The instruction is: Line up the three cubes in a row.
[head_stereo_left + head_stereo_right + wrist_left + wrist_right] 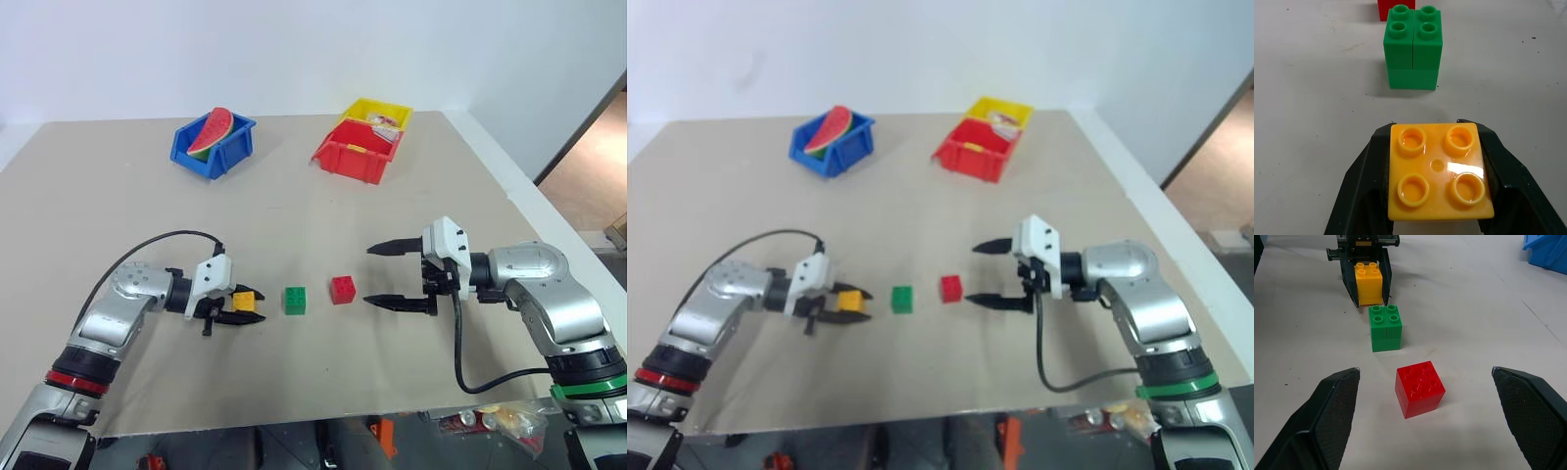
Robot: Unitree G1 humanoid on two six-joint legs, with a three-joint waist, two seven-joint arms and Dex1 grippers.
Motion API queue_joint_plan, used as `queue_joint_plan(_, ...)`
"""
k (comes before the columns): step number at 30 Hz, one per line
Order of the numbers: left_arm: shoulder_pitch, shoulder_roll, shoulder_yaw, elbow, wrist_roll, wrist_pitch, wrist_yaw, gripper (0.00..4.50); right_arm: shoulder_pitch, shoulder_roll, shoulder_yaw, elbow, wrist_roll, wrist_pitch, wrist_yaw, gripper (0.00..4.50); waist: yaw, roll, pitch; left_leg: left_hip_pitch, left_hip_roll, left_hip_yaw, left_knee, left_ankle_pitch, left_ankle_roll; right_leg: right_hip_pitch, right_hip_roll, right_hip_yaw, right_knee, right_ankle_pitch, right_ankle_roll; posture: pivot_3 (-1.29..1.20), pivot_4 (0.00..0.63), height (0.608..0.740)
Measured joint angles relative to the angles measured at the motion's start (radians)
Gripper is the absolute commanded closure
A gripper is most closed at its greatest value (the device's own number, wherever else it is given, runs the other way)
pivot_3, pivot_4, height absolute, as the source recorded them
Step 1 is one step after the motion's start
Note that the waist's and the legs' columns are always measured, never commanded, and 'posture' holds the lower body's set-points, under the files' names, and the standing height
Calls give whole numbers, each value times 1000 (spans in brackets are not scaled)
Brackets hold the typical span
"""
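left gripper (pixel 241 308) clamped on yellow-orange brick (pixel 245 301), lower left of centre; right gripper (pixel 396 275) wide open, empty. green brick (pixel 295 300), red brick (pixel 343 289) mid-frame. set yellow-orange level with green, matching gap, release squarely.

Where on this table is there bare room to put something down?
Bare patches: the wide stretch between the bins, blue, red and yellow, and the cube row; also the near edge in front of the cubes. Crowded: the line where the left hand grips the yellow cube, then green cube, red cube, open right hand.
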Motion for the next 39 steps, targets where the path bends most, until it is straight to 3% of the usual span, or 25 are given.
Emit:
queue_joint_plan(7, 4, 0, 0, 12, 5, 0, 3, 3099, 2, 0, 0, 0, 0, 0, -8, 0, 0, 0, 0, 0, 0, 0, 0, 0, 0, 0, 0, 0, 0, 0, 0, 0, 150, 740)
queue_joint_plan(9, 4, 1, 0, 12, 5, 2, -1, 2076, 2, -1, 0, 0, 0, 0, -9, 0, 0, 0, 0, 0, 0, 0, 0, 0, 0, 0, 0, 0, 0, 0, 0, 0, 150, 740)
queue_joint_plan(10, 5, 3, -2, 12, 5, 6, -6, 1940, 2, -1, 0, 0, 0, 0, -9, 0, 0, 0, 0, 0, 0, 0, 0, 0, 0, 0, 0, 0, 0, 0, 0, 0, 150, 740)
queue_joint_plan(14, 13, 5, -5, 7, 3, 26, -9, 413, 2, -4, 0, 0, 2, 1, -10, 0, 0, 0, 0, 0, 0, 0, 0, 0, 0, 0, 0, 0, 0, 0, 0, 0, 150, 740)
queue_joint_plan(16, 13, 17, -1, -6, 1, 42, -6, 19, 4, -4, -4, -1, 11, 11, -13, 0, 0, 0, 0, 0, 0, 0, 0, 0, 0, 0, 0, 0, 0, 0, 0, 0, 150, 740)
queue_joint_plan(25, 41, 125, 162, -190, -121, 238, 59, 19, -8, 1, -73, -26, 82, 86, -69, 0, -1, 0, 0, 0, 4, 0, 0, 0, 0, 0, 1, 0, 0, 0, 0, 0, 150, 740)
queue_joint_plan(30, 57, 143, 307, -232, -207, 400, 187, 19, -51, 24, -113, 28, 79, 63, -132, 0, -1, 0, 0, 1, 4, 0, 0, 0, 0, 0, 1, 0, 0, 1, 0, 0, 150, 740)
queue_joint_plan(35, 57, 98, 428, -172, -172, 369, 402, 19, -104, 82, -117, 206, -31, -62, -246, 0, -1, 0, 0, 2, 3, 1, 0, 0, 0, 1, 2, 1, 0, 2, -1, 0, 150, 740)
queue_joint_plan(39, 117, 91, 437, -95, -106, 259, 477, 19, -120, 103, -114, 303, -76, -117, -277, 0, -2, 0, 0, 1, 5, 2, -1, 0, 0, 0, 3, 1, 0, 1, -2, 0, 150, 740)
